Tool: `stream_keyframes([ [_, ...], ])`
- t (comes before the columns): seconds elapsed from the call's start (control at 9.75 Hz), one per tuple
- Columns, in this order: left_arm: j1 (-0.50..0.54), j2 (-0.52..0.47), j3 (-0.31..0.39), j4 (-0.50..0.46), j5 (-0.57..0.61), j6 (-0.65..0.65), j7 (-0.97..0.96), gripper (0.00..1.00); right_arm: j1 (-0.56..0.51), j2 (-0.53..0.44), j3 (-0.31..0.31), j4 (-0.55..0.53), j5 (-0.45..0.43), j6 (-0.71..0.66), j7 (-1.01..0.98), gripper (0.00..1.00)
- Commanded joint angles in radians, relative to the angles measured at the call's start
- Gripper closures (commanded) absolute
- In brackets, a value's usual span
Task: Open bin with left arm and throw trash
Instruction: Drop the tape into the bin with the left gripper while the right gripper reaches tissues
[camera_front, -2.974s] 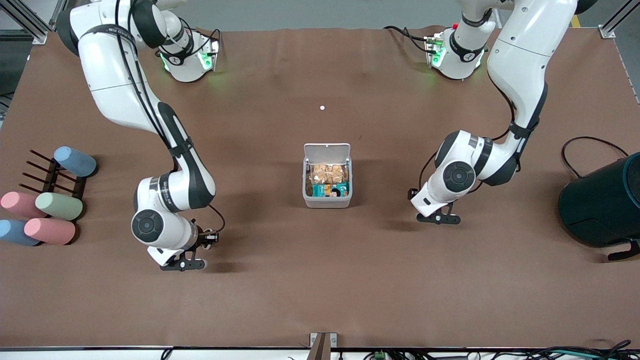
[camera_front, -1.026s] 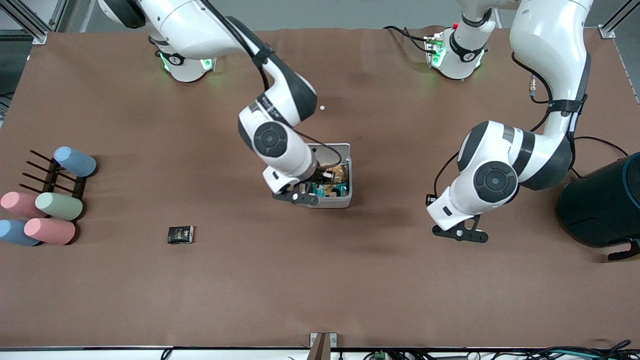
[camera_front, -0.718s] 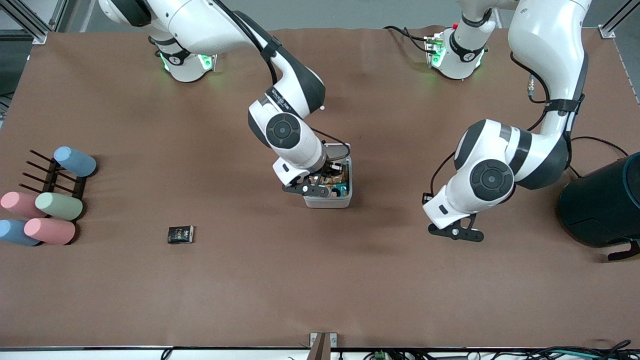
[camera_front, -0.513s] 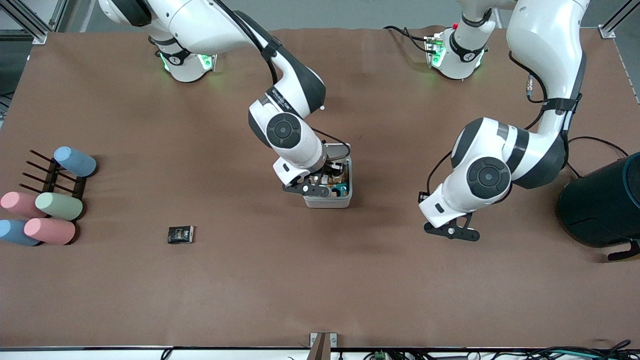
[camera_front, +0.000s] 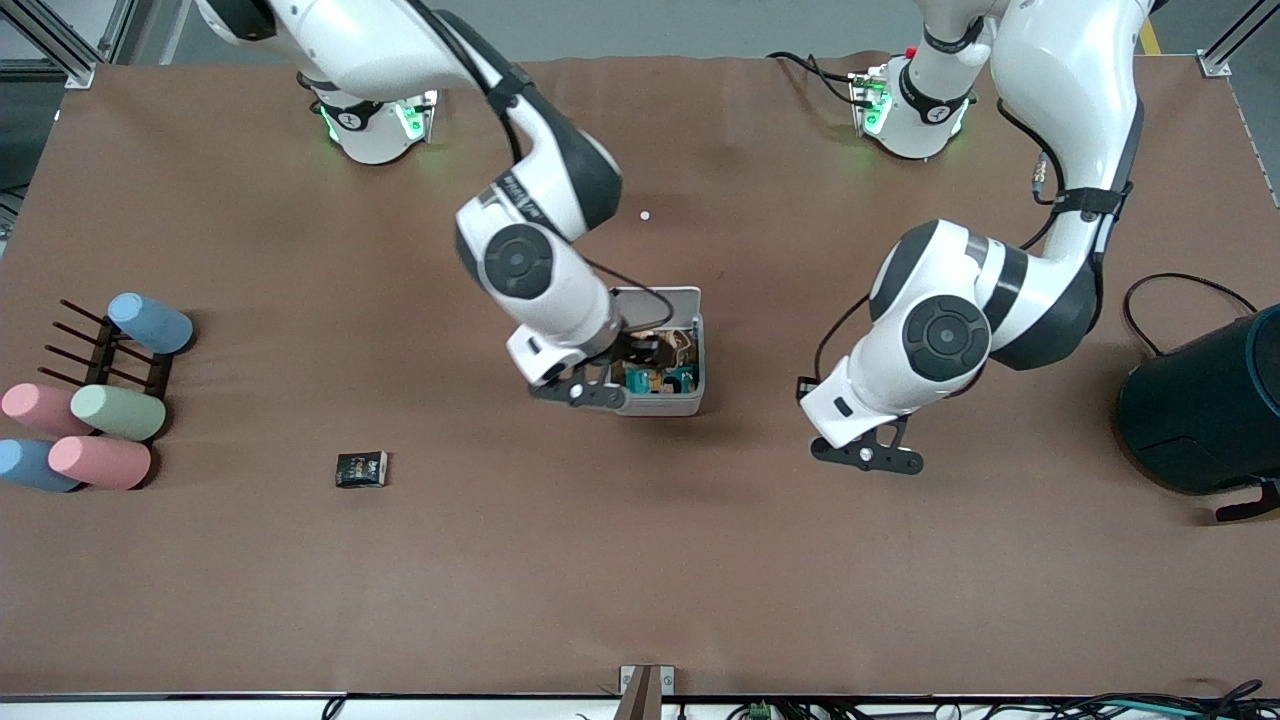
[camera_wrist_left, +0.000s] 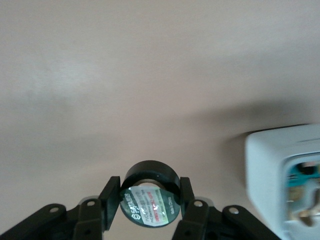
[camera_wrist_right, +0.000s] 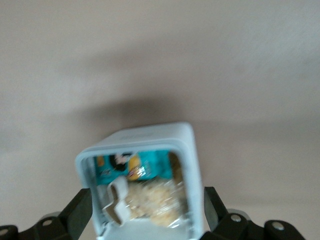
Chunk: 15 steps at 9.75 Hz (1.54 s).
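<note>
Right gripper (camera_front: 612, 385), over the open bin (camera_front: 655, 400), has just spread, its trash dropped; left gripper (camera_front: 866, 458), beside the bin, pinches a black tape roll (camera_wrist_left: 150, 200); packet (camera_front: 361, 469) remains.

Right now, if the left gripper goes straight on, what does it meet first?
Probably bare brown table cover, beside the small white square plastic bin; the black tape roll shut in the left gripper would touch first. Depth is unclear.
</note>
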Motion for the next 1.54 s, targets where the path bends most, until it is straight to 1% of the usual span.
stream_keyframes([
  [0.0,-0.087,0.039,0.002,0.057,-0.014,-0.017,-0.153,1.0,-0.128,-0.034,0.011,-0.032,-0.032,-0.043,-0.189,0.02],
  [0.1,-0.124,0.056,0.002,0.078,-0.014,-0.011,-0.224,1.0,-0.145,-0.034,0.01,-0.03,-0.117,-0.046,-0.196,0.02],
  [0.21,-0.159,0.081,0.002,0.112,-0.012,-0.002,-0.282,1.0,-0.15,-0.032,0.007,-0.032,-0.252,-0.049,-0.193,0.01],
  [0.31,-0.184,0.101,0.002,0.127,-0.014,0.027,-0.322,1.0,-0.156,-0.029,0.007,-0.032,-0.333,-0.068,-0.191,0.01],
  [0.51,-0.237,0.113,0.01,0.135,-0.012,0.079,-0.378,1.0,-0.223,-0.024,0.007,-0.033,-0.345,-0.068,-0.205,0.01],
  [0.72,-0.245,0.128,0.009,0.136,-0.012,0.151,-0.384,1.0,-0.297,0.003,0.007,-0.033,-0.35,-0.037,-0.37,0.01],
  [0.82,-0.268,0.141,0.01,0.14,-0.012,0.19,-0.41,1.0,-0.338,0.017,0.007,-0.038,-0.345,0.024,-0.453,0.01],
  [0.92,-0.285,0.144,0.013,0.14,-0.012,0.196,-0.438,1.0,-0.374,0.041,0.007,-0.041,-0.345,0.059,-0.548,0.0],
  [1.13,-0.287,0.147,0.009,0.132,-0.02,0.19,-0.436,0.98,-0.395,0.071,0.005,-0.041,-0.353,0.073,-0.63,0.0],
  [1.23,-0.291,0.161,0.004,0.129,-0.032,0.185,-0.438,0.98,-0.403,0.075,0.005,-0.041,-0.383,0.073,-0.797,0.0],
  [1.33,-0.302,0.17,0.004,0.129,-0.04,0.182,-0.438,0.98,-0.412,0.083,0.007,-0.041,-0.377,0.073,-0.97,0.0],
  [1.44,-0.302,0.17,0.004,0.126,-0.041,0.166,-0.436,0.97,-0.421,0.086,0.007,-0.042,-0.377,0.072,-1.098,0.0],
])
